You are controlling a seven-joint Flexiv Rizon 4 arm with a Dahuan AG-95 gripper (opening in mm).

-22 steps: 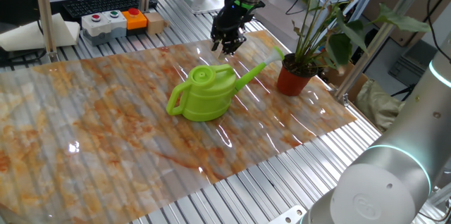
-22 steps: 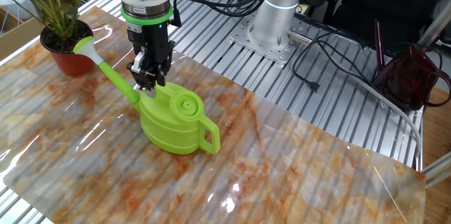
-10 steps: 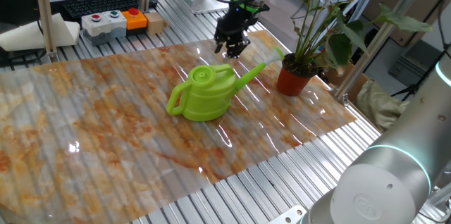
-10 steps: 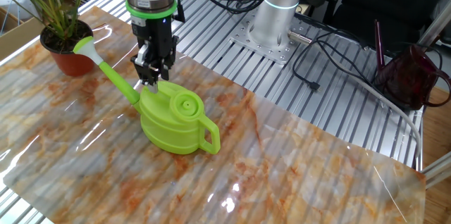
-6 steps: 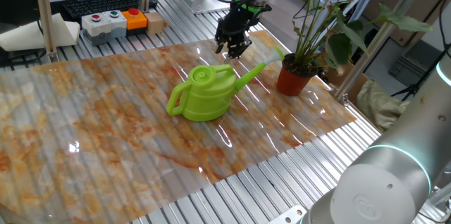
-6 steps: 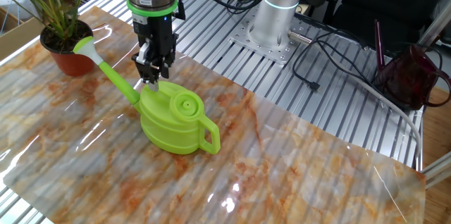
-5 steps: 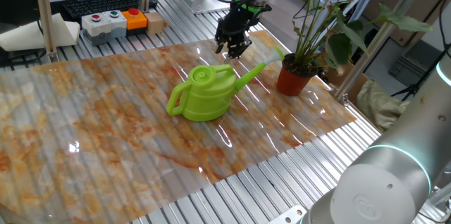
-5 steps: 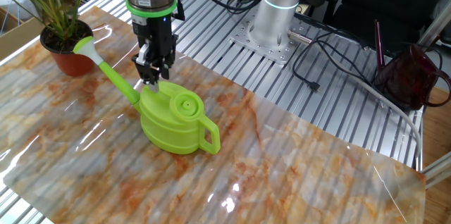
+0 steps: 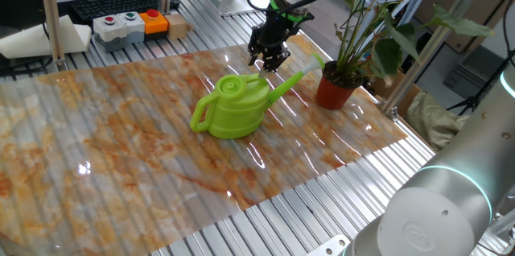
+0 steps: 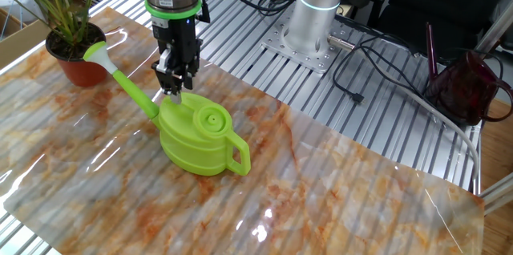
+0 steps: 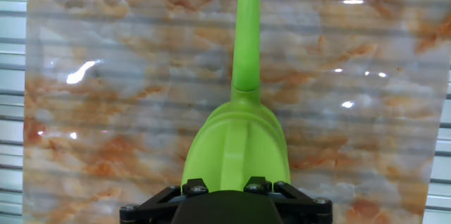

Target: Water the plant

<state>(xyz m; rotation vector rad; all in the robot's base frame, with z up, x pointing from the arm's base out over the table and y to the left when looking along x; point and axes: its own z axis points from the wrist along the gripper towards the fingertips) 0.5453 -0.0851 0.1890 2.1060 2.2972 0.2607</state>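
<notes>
The black two-finger gripper [image 10: 172, 89] hangs pointing straight down over the spout-side shoulder of the lime-green plastic watering can [image 10: 200, 139], which stands upright on the marbled orange-and-white mat [image 10: 337, 183]; it appears to be just above the can, and whether it touches cannot be told. Its fingers [image 9: 269, 61] look partly spread with nothing between them, though the gap itself is hard to read in either fixed view and the hand view hides the tips. The can's long axis runs from its loop handle [image 10: 238, 155] through the round cap [image 10: 212, 118] and out along the slim spout [image 11: 246, 34], so the handle lies on the far side of the body from the gripper. The spout points at the tall houseplant with thin stems and dark-green leaves in a small terracotta-red round pot [image 9: 334, 91], its pale rose end [image 10: 96, 53] just beside the pot's rim. That plant stands upright at the mat's edge, its own long axis vertical. In my judgement the coming move turns on the gripper lining up across the can's axis to seize it.
</notes>
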